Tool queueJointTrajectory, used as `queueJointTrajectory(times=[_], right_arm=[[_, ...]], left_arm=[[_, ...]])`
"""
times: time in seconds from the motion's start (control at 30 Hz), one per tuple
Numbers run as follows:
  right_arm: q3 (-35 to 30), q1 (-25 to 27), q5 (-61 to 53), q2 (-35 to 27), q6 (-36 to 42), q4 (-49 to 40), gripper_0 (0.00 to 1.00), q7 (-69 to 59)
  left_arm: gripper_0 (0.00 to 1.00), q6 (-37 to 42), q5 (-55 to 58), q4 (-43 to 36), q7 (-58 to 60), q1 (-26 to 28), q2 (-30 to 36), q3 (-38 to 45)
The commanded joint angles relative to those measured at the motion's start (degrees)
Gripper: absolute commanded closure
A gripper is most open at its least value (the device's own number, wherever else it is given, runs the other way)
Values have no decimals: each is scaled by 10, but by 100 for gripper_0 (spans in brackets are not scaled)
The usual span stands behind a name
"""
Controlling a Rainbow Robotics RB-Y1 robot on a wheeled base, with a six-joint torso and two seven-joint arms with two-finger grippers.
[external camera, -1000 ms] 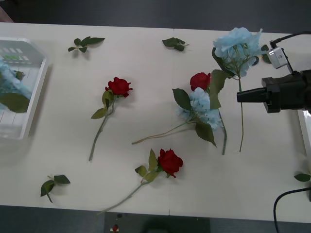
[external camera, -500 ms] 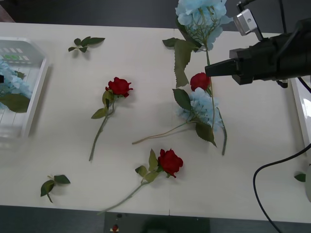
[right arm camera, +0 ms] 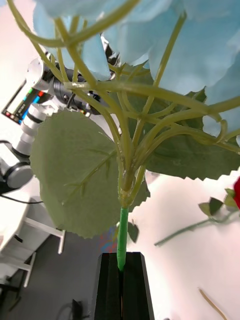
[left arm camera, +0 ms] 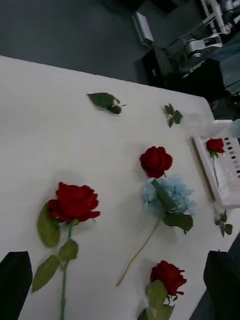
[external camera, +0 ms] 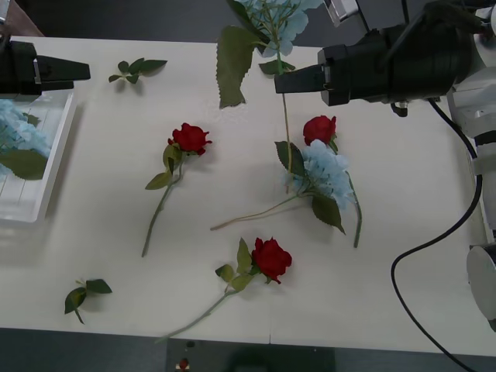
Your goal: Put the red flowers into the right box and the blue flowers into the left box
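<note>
Pale-blue hydrangea (external camera: 271, 15) hangs from our right gripper (external camera: 280, 80), its black fingers clamped on the thin stem above the table's far edge. It looks top-heavy and floppy, so holding near the bloom seems wise. Our left gripper (external camera: 81, 71) sits spread over the left box (external camera: 56, 151) (its wrist view alone reveals a rose (left arm camera: 215, 145) already in the right box (left arm camera: 218, 180)).

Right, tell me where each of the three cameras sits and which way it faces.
Front view: above the arms, looking down at the white table; left claw near the translucent slotted tray, right claw holding a pale-blue fluffy flower.
Right wrist view: looks along the shut black fingers at that flower.
Left wrist view: over the table, open fingers at the corners.
Shared by front and left wrist: three deep-red roses.
</note>
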Motion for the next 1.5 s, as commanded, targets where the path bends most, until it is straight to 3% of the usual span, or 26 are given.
queueJointTrajectory(times=[0.03,0.37,0.8,1.13,1.27,1.33,1.37,1.4,1.5], right_arm=[[-2,-30,-8,15,-6,-16,100,-49],[6,-53,-25,30,-36,-16,100,-68],[7,-54,-36,36,-47,-16,100,-62],[7,-54,-36,36,-47,-16,100,-62],[7,-54,-36,36,-47,-16,100,-62],[7,-54,-36,36,-47,-16,100,-62],[7,-54,-36,36,-47,-16,100,-62],[7,-54,-36,36,-47,-16,100,-62],[7,-54,-36,36,-47,-16,100,-62]], left_arm=[[0,-12,14,-70,79,-5,-23,13],[0,-41,13,-194,150,-10,-102,-45],[0,-99,-17,-268,155,18,-173,-147],[0,-154,-28,-280,151,19,-186,-213],[32,-181,-29,-280,148,13,-187,-240],[57,-195,-35,-280,147,8,-187,-250],[88,-203,-38,-280,148,5,-188,-257],[100,-212,-41,-280,148,4,-191,-261],[100,-218,-45,-280,147,4,-193,-263]])
